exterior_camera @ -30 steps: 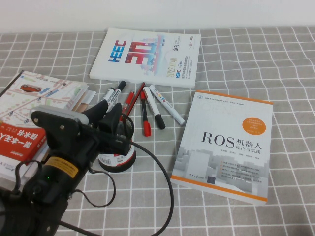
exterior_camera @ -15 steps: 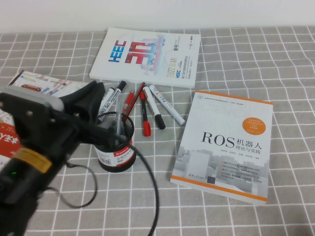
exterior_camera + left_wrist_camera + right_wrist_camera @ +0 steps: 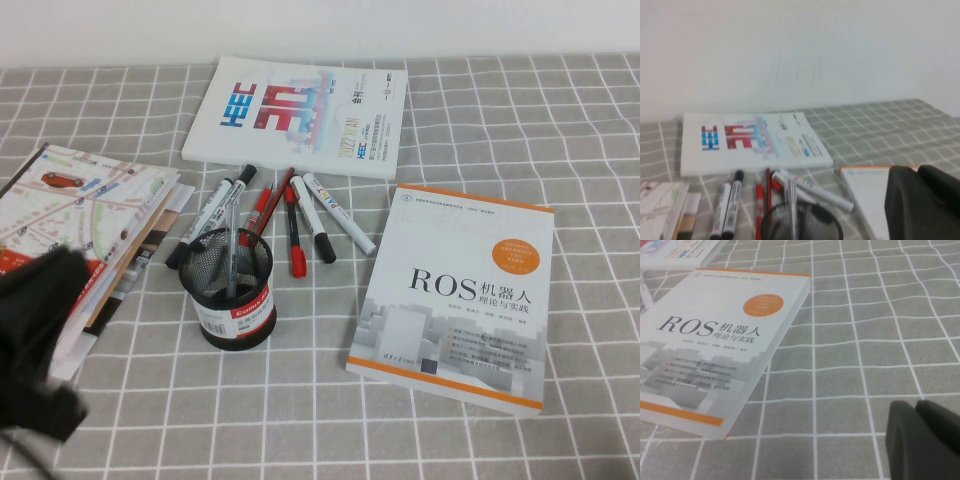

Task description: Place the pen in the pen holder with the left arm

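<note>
Left gripper (image 3: 922,200) raised above the table on the robot's near-left side, pointing level out over the pen holder (image 3: 228,290); empty, fingers lying close with only a thin slit between, so narrow to closed. In the high view, only a dark blur at the lower left edge, well apart from the cup. Right gripper (image 3: 925,437) parked low over bare checked cloth beside the ROS book (image 3: 715,340), likewise narrow, holding nothing.

Pen (image 3: 232,250) standing in the pen holder, slim silver barrel upright with a slight lean, upper part sticking out above the mesh rim. Judged from that: task essentially done, nothing left but drawing the left arm clear and parking it.

Behind the cup, markers (image 3: 215,210) and red pens (image 3: 293,235) lying loose on the cloth; HEC booklet (image 3: 300,110) farther back, a stack of books (image 3: 90,215) at the left.

Hard to make out: the pen's tip inside the mesh, and most of the left arm, blurred and cut off by the frame edge
</note>
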Tool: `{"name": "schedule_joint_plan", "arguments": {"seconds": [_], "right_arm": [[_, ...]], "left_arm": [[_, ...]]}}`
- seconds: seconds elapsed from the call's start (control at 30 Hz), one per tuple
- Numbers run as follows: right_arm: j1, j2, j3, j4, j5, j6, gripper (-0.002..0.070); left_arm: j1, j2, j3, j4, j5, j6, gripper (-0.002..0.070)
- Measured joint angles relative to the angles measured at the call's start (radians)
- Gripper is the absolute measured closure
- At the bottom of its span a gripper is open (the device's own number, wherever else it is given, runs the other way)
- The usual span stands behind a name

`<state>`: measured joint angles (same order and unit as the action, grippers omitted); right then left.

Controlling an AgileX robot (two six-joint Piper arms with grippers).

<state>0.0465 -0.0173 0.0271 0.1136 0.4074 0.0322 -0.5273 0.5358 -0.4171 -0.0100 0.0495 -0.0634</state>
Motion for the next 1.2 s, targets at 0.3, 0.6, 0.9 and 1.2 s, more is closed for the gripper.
{"name": "schedule_joint_plan", "arguments": {"seconds": [0.3,0.6,0.9,1.2], "right_arm": [[0.000,0.000,0.000,0.000,0.000,0.000,0.0691],[0.000,0.000,0.000,0.000,0.000,0.000,0.0691],[0.000,0.000,0.000,0.000,0.000,0.000,0.0691],[0.000,0.000,0.000,0.002,0.000,0.000,0.0691]], "left_arm": [[0.000,-0.122,0.001,0.017,0.309,-0.010,0.0675],[0.000,-0.122,0.001,0.019,0.362,-0.012,0.0675],[0.034,-0.155,0.021,0.021,0.312,0.033,0.0675],[0.353,-0.430,0.255,-0.184,0.154,0.257,0.0675]]}}
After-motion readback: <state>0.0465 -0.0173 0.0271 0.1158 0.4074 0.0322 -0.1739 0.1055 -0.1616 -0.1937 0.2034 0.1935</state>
